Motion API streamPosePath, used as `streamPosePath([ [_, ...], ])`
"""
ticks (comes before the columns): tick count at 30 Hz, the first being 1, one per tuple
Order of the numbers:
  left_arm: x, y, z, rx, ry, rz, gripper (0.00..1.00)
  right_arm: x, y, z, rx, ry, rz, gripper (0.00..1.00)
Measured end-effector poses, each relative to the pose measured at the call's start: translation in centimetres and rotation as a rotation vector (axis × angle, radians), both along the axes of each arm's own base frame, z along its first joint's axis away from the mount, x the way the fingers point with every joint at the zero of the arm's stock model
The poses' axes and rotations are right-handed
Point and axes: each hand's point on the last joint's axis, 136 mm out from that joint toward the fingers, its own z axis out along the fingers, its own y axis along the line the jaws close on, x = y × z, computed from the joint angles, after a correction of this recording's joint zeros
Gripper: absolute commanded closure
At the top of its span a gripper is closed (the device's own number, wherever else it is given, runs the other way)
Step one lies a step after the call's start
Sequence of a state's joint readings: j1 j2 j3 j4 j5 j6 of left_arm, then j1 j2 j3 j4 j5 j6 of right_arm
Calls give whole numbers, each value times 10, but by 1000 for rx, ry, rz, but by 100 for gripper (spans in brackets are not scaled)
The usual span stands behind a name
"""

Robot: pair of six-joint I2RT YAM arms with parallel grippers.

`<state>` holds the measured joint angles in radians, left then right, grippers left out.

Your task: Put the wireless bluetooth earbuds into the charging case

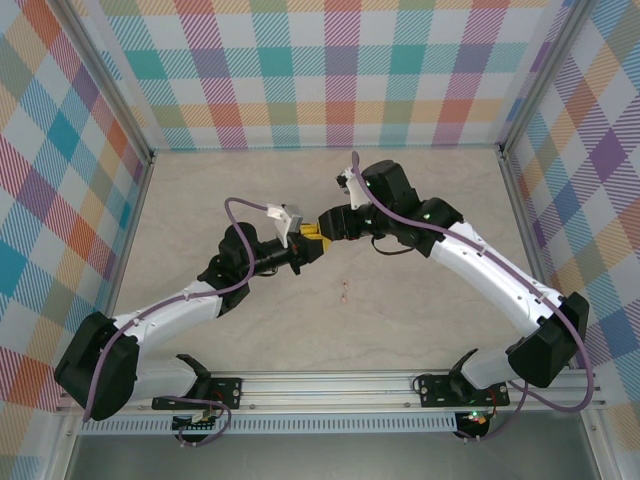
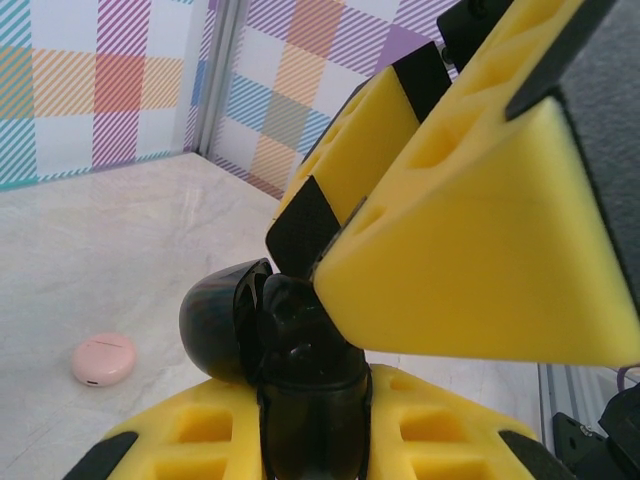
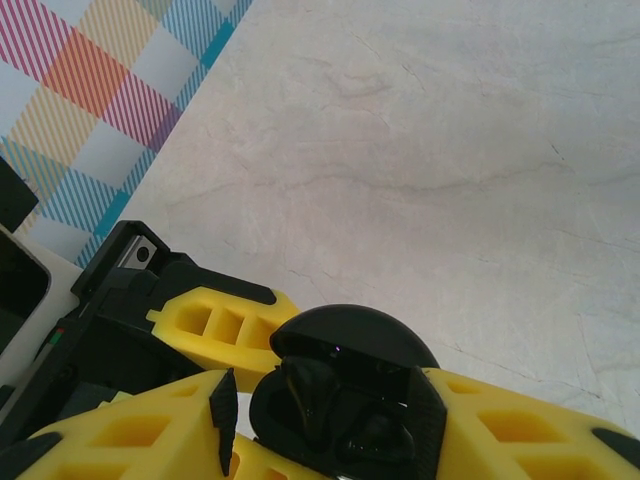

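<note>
Top external: left pincer point(image 1: 299, 243) and right pincer point(image 1: 321, 230) nose to nose over mid-bench point(image 1: 430, 300), yellow tips bunched together, anything between them too small to make out from up here. Left wrist: left pincer clenched on the black charging case point(image 2: 300, 350), domed lid swung open to the left, body pinched low between the two yellow fingers. Right pincer's fingers crowding in from upper right, just above the case mouth. Pink puck point(image 2: 103, 358) flat on the bench, well apart at far left. Right wrist: right pincer spread, one finger either side of the open case, a sliver of gap on the left side, so read as released rather than gripping. Inside the case, two glossy dark lumps, likely the black earbuds point(image 3: 312, 392) seated in their wells; black on black, so not certain. Handling call: tiny, light, hard-shelled and slick, likely to squirt out from foam tips or roll away if dropped. Best taken across the bud body with a shallow pinch, stem pointing down toward its well, light pressure only. Probably a magnetic snap at the last bit, so no need to push hard. Case also smooth and rounded: hold low on the base, clear of hinge and lid.
</note>
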<state>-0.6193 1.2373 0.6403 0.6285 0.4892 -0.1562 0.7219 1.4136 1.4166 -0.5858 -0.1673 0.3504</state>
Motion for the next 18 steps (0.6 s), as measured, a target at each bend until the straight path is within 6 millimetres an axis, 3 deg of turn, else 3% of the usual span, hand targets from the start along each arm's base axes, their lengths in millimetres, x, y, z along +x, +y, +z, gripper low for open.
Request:
streamPosePath([
  [12,-10,-1,11,-12,-48,-47,82,-7,-14,45,36,-102,-12,72],
  [18,-16,-4,15,-20,-64,-83,83,-15,-13,48,33,-97,32,82],
])
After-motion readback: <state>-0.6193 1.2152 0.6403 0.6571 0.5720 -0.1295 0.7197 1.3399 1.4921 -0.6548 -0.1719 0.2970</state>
